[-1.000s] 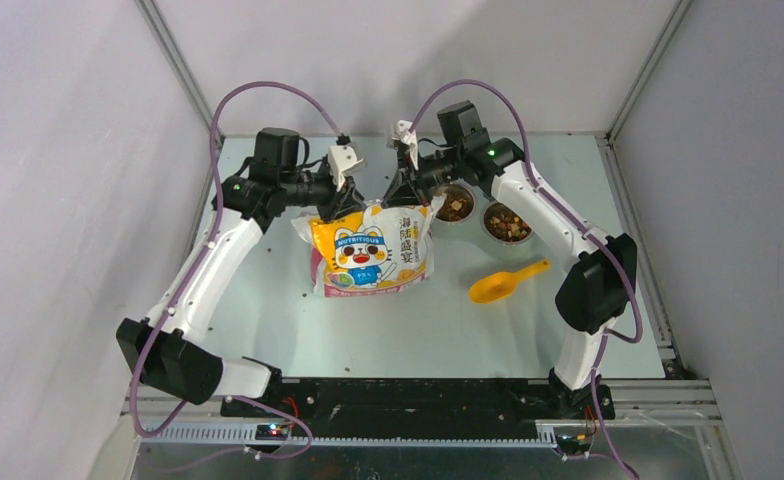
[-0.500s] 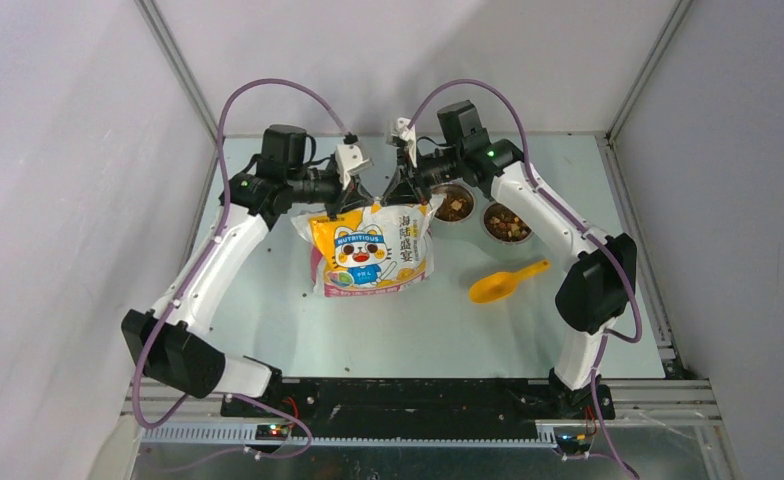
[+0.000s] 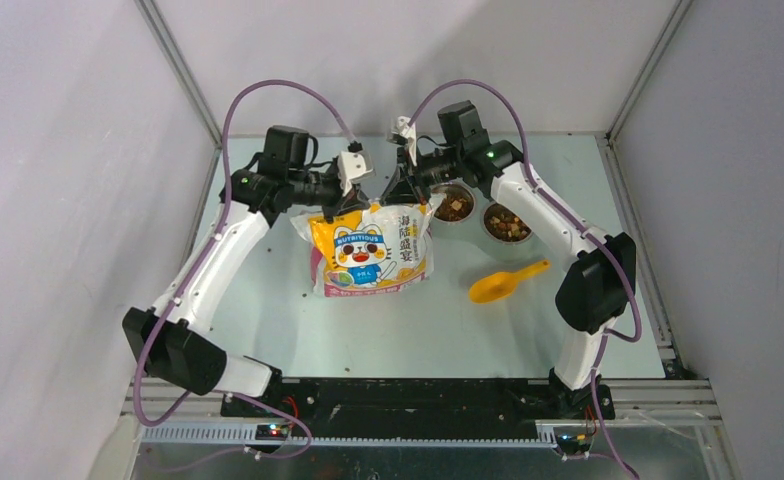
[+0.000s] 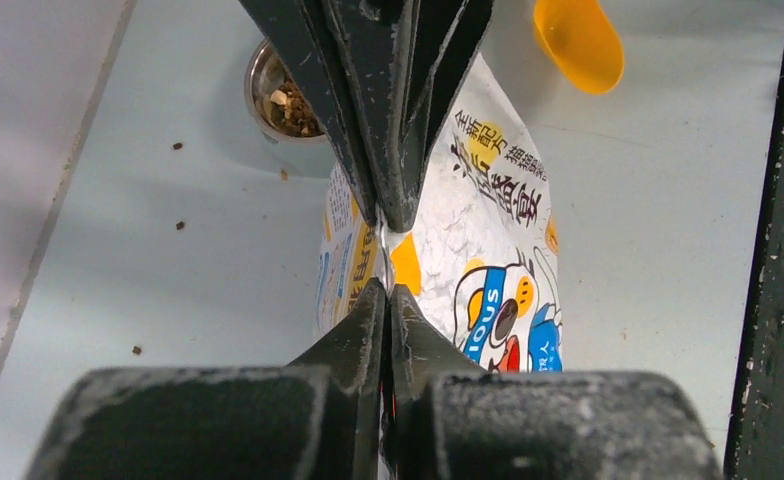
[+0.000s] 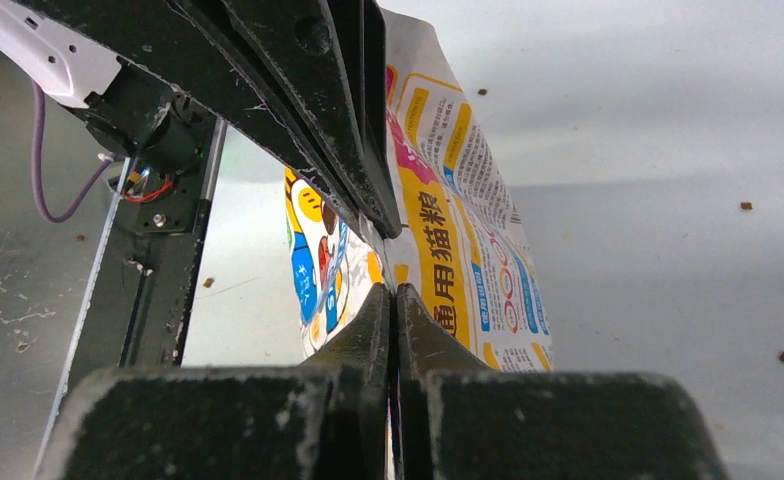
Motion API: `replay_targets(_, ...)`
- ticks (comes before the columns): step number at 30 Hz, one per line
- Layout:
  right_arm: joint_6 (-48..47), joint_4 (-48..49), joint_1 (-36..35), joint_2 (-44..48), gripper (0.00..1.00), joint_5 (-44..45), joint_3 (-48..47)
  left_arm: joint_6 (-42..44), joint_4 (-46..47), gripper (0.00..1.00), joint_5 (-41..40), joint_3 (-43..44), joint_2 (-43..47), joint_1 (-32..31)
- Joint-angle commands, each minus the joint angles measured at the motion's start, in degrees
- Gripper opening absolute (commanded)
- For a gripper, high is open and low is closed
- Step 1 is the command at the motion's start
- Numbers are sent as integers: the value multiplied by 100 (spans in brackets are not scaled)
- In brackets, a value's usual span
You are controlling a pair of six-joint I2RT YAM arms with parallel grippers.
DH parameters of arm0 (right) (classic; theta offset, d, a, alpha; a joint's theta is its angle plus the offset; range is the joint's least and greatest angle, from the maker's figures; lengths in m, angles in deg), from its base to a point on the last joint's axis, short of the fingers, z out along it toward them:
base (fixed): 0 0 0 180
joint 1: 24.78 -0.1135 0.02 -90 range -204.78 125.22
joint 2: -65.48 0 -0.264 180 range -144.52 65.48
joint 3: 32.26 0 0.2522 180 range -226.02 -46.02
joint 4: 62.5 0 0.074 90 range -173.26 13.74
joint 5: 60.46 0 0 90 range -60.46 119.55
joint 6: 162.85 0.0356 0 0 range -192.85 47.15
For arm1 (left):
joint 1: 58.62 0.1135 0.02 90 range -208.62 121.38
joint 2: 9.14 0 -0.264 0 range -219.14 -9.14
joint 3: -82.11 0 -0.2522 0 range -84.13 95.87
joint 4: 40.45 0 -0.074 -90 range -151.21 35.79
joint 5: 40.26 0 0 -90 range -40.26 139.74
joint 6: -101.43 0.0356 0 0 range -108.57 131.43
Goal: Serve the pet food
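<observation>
Both arms reach to the far middle of the table [image 3: 268, 300], where the cat-print bag [image 3: 373, 250] stands with its printed face toward the camera. The left gripper [image 3: 340, 207] is pinched shut on the bag's upper left edge; in its wrist view the jaws meet with only the thin film of the bag between them. The right gripper [image 3: 401, 195] is likewise clamped tight on the upper right edge (its wrist view shows the same closed pinch). The pet food [image 3: 455, 206] sits in two metal bowls, the left bowl [image 3: 465, 217] just beside the bag and the right bowl [image 3: 492, 233] farther from it. A yellow scoop [image 3: 505, 283] lies near them, empty side up. A few loose pellets are scattered on the table surface.
</observation>
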Motion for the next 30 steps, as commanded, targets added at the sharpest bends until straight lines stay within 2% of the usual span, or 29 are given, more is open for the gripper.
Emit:
replay_targets(1,-26,331,150,257,0,36,-25,182,-392,9,-376,57,338,114)
replay_targets(6,-73,270,200,266,0,27,-20,166,-370,16,-824,-104,632,402)
replay_targets(7,-82,261,206,268,0,26,-23,248,-512,6,-804,-86,648,523)
replay_targets(9,-84,250,223,276,0,23,-14,421,-780,1,-511,9,670,792)
replay_targets(11,-84,240,236,275,0,17,-5,367,-982,0,-416,140,659,970)
replay_targets(12,-80,243,240,278,0,17,2,383,-1047,2,-437,216,660,1009)
replay_targets(13,-84,239,247,287,0,21,9,392,-1155,13,-554,228,671,1060)
replay_targets(15,-78,240,249,298,0,25,23,505,-1276,24,-719,180,743,1128)
replay_targets(16,-81,250,250,302,0,25,32,627,-1347,24,-760,101,815,1158)
replay_targets(17,-83,251,259,307,0,26,33,689,-1383,13,-795,31,849,1224)
replay_targets(19,-78,252,261,311,0,26,41,956,-1610,2,-723,15,913,1350)
replay_targets(23,-72,253,274,307,0,16,49,1000,-1852,2,-753,69,912,1543)
replay_targets(24,-75,253,271,315,0,12,45,880,-1772,13,-894,49,933,1545)
replay_targets(25,-67,259,279,315,0,5,53,828,-1728,17,-948,-4,986,1561)
replay_targets(28,-77,269,268,321,0,-50,66,862,-1560,1,-891,-155,1124,1605)
replay_targets(29,-109,250,260,313,0,-101,56,800,-1459,1,-837,-198,1172,1612)
replay_targets(30,-132,225,228,290,7,-136,50,723,-1400,0,-728,-212,1186,1615)
